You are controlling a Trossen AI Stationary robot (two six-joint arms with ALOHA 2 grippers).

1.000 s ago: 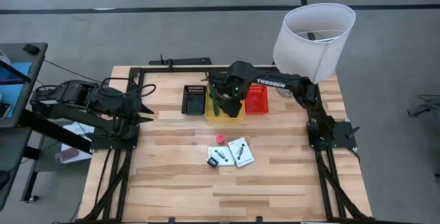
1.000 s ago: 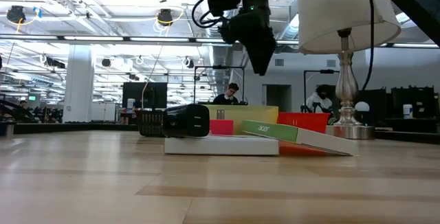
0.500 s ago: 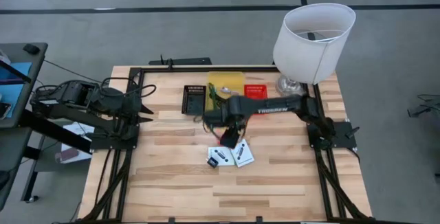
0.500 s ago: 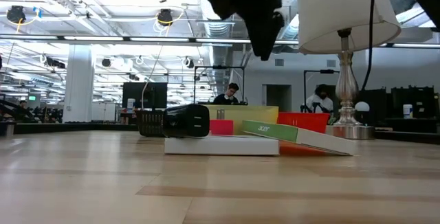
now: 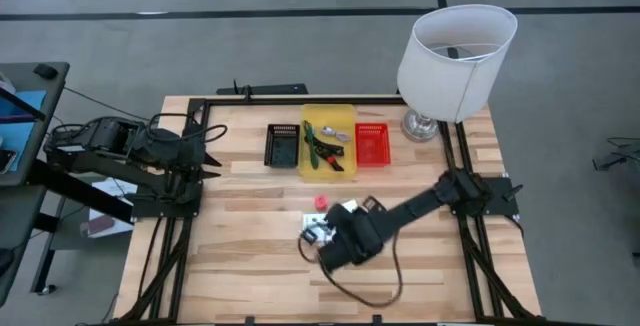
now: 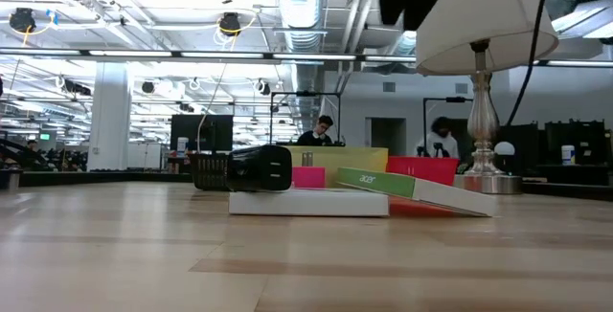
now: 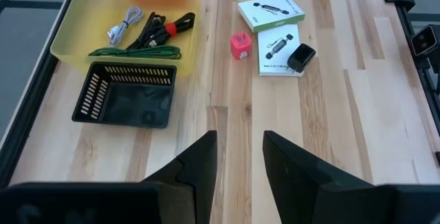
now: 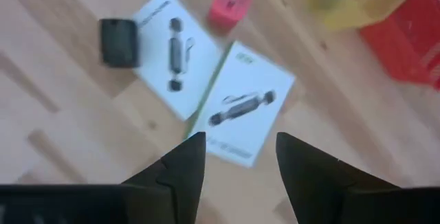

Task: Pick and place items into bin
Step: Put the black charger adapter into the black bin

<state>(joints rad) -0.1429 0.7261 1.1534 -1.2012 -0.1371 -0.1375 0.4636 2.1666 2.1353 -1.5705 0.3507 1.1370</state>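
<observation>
Both arms are dark, near-black, built of blocky jointed segments on black frame rails. The right arm (image 5: 420, 206) trails a thin black cable looping off its wrist end. The left arm (image 5: 130, 146) is bulkier, with bundled cables at its base. Each gripper's fingers (image 7: 199, 162) are matte black, angular wedges (same on the right (image 8: 182, 162)).

Overhead look at a pale wooden slatted table (image 5: 250, 266) with a black frame. Near the far edge, three small bins in a row: black mesh bin (image 5: 282, 145), yellow plastic bin (image 5: 328, 143) holding a bundled green cable (image 5: 312, 152), a red-and-black cable-like tool (image 5: 328, 152) and a small silver cable (image 5: 336, 133), then red mesh bin (image 5: 371, 144). White lampshade (image 5: 457, 46) at the far right corner. Mid-table, tiny pink-red cube (image 5: 320, 202). Just beside it, right gripper (image 5: 335, 251) covering most of the white cards (image 5: 318, 228). Left gripper (image 5: 212, 154) parked at the left edge.
</observation>
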